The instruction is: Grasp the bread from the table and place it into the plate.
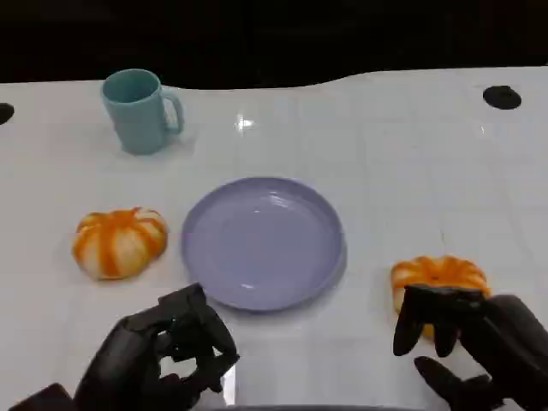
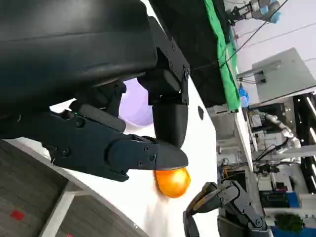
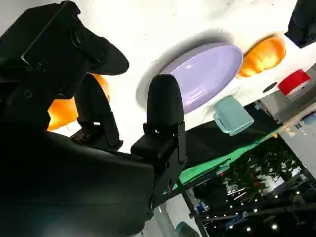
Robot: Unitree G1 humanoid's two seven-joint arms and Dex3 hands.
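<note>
Orange-striped bread [image 1: 439, 276] lies right of the purple plate [image 1: 263, 243]; my right hand [image 1: 467, 342], fingers nearly closed and empty above its near edge, should straddle the loaf evenly before I close.

A white table [image 1: 411, 154] is lit from above, with a glare spot toward 12 o'clock. Blackness is seen beyond its far edge. Green cloth [image 2: 223, 54] and grey plank flooring [image 2: 34, 197] are shown in the left wrist view.

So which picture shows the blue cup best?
The head view: the whole cup stands upright with its handle, behind the plate. The right wrist view shows it small and tilted.
</note>
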